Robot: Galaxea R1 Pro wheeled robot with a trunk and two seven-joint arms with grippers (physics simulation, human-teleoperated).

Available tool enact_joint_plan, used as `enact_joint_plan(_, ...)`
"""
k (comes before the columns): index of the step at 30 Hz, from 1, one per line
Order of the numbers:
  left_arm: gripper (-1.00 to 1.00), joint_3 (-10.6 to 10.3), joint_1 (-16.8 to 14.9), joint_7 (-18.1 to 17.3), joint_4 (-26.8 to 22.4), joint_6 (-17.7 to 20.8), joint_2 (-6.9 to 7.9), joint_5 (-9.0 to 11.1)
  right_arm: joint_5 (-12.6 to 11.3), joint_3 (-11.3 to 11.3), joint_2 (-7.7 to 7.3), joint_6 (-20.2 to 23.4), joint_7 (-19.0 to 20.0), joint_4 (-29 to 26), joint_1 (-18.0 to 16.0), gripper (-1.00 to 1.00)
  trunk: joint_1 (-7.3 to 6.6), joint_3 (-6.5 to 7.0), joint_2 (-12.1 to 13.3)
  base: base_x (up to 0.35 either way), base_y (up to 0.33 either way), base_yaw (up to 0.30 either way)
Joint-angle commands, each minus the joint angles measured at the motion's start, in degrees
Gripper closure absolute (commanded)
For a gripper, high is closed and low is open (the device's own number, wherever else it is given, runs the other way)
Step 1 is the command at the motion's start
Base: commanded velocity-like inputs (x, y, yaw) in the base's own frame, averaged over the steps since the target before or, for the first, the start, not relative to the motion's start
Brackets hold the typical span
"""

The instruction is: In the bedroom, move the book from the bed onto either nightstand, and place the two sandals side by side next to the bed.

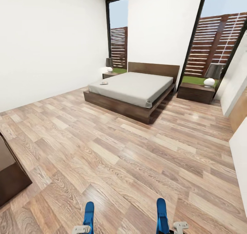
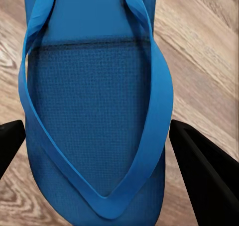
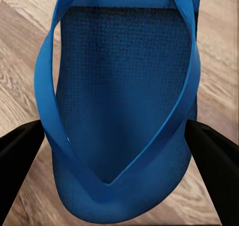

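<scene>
Each claw grips one blue sandal: the left claw holds the left sandal, the right claw the right sandal. The bed stands well ahead with the book on its mattress, so I judge the carry should stay level, both sandals pointing alike for setting down together at the bedside.

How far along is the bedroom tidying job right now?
Nothing is finished. In hand: each gripper, left and right, holds one bright blue flip-flop sandal, far from the low grey-mattress bed. Left: setting both beside it, then moving the small book to a dark-brown nightstand.
</scene>
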Motion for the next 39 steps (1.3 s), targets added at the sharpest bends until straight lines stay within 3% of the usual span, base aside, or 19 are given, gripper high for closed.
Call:
enact_joint_plan(1,1.00,-0.2,0.0,-0.1,0.0,-0.1,0.05,0.5,-0.6,0.5,0.03,-0.3,0.4,0.2,-0.1,1.00,-0.01,-0.05,0.0,0.000,0.000,-0.106)
enact_joint_plan(39,1.00,-0.2,0.0,-0.1,0.0,-0.1,0.02,0.5,-0.7,0.4,0.27,-0.2,0.1,0.3,-0.1,1.00,-0.01,-0.09,0.0,0.000,0.000,-0.005)
